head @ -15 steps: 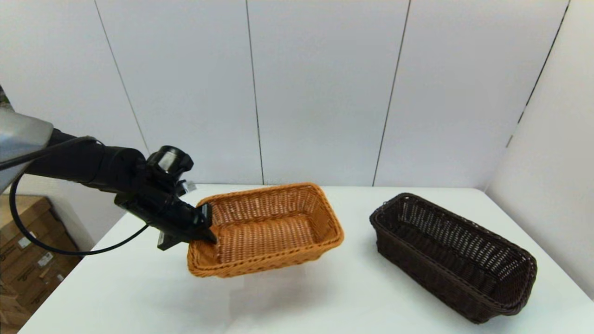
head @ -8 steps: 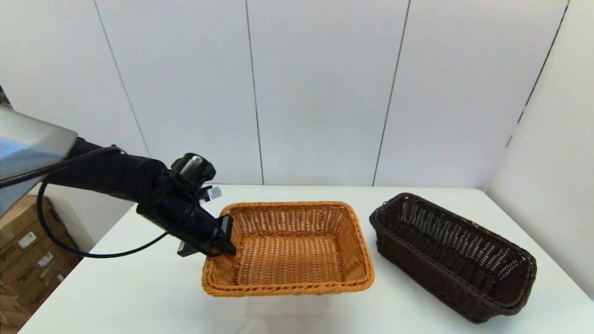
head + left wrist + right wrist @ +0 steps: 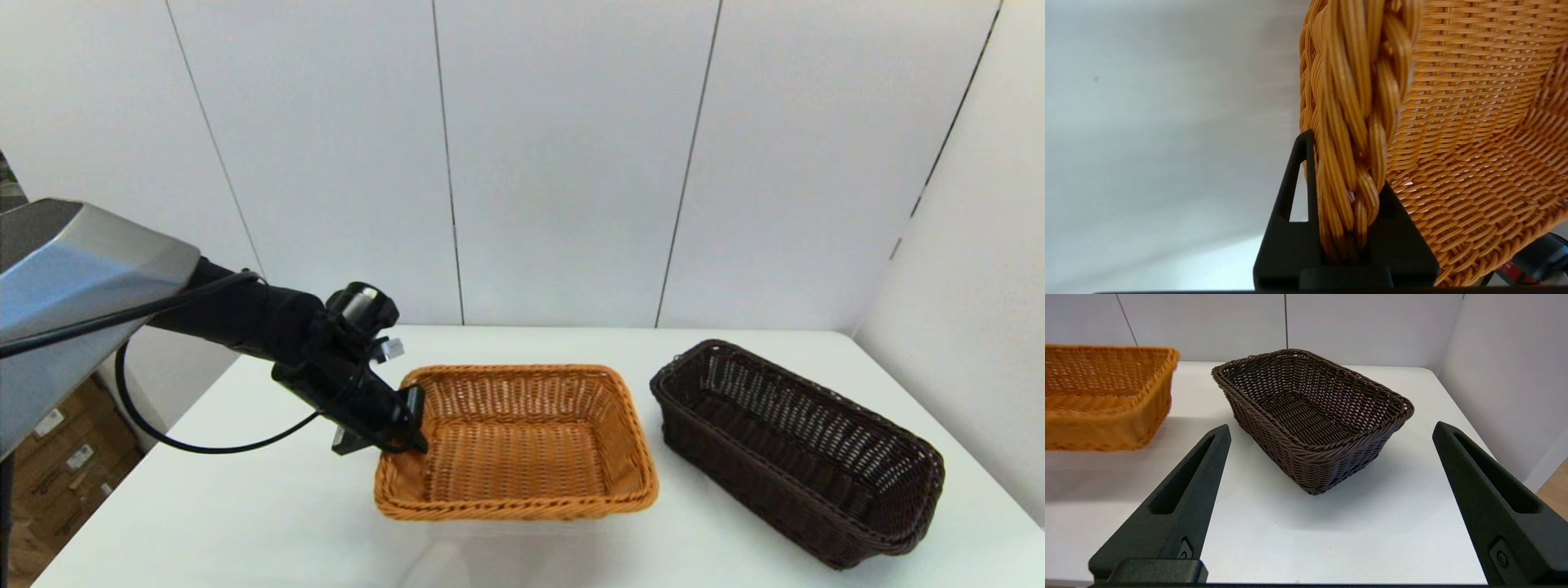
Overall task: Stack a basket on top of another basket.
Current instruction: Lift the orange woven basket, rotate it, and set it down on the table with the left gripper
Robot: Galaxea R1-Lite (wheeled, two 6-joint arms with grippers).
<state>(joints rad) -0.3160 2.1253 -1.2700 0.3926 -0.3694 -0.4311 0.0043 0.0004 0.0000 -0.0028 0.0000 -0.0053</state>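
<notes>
Dark brown basket (image 3: 796, 449): sitting on the white surface (image 3: 245, 506), well apart from the left jaws and on the far side of the orange-tan basket from them. In the right wrist view it (image 3: 1312, 416) is lying straight ahead of the right jaws, beyond their tips, its open side facing up.

Orange-tan basket (image 3: 518, 441): hanging from the left jaws by its short end, with the rest of it reaching away from them toward the dark brown basket; the two baskets are sitting side by side with a narrow strip of surface showing between them. Whether its base is touching the surface cannot be told.

Left gripper (image 3: 412, 425): jaws are clenching the braided rim (image 3: 1355, 134) of the orange-tan basket, one black finger (image 3: 1294, 196) pressing outside the wall and the other inside.

Right gripper (image 3: 1331, 506): jaws are standing wide apart, grasping nothing, pointing at the dark brown basket from the near side of the surface.
</notes>
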